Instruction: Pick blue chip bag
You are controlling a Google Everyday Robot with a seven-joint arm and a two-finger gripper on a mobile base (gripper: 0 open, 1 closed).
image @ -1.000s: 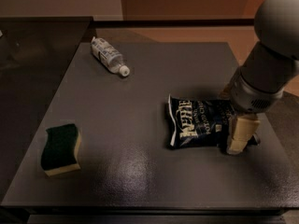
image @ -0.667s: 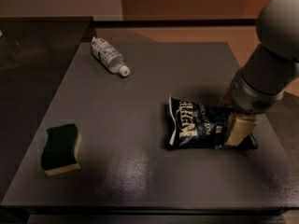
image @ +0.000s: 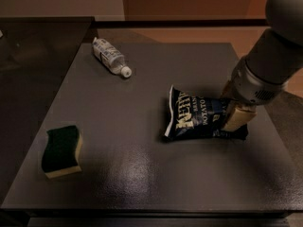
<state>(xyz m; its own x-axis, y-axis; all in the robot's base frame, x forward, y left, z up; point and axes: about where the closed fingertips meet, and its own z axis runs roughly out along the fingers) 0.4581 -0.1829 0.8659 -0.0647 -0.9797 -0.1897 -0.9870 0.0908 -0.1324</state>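
The blue chip bag (image: 194, 115), dark navy with white lettering, lies right of the middle of the dark table (image: 142, 183). My gripper (image: 235, 123) comes down from the right on the bag's right end. A cream finger (image: 239, 116) presses over that end and the bag is pinched there. The gripper is shut on the bag. The bag's left end tilts slightly upward. The second finger is hidden behind the bag and the wrist.
A clear plastic bottle (image: 110, 56) lies on its side at the back left. A green-and-yellow sponge (image: 60, 150) sits at the front left. The table's right edge runs close behind my arm (image: 270, 65). A darker counter (image: 33, 46) adjoins on the left.
My gripper has moved up and a little left at the bag's right end. The bag has shifted up and back with it, its left end rising.
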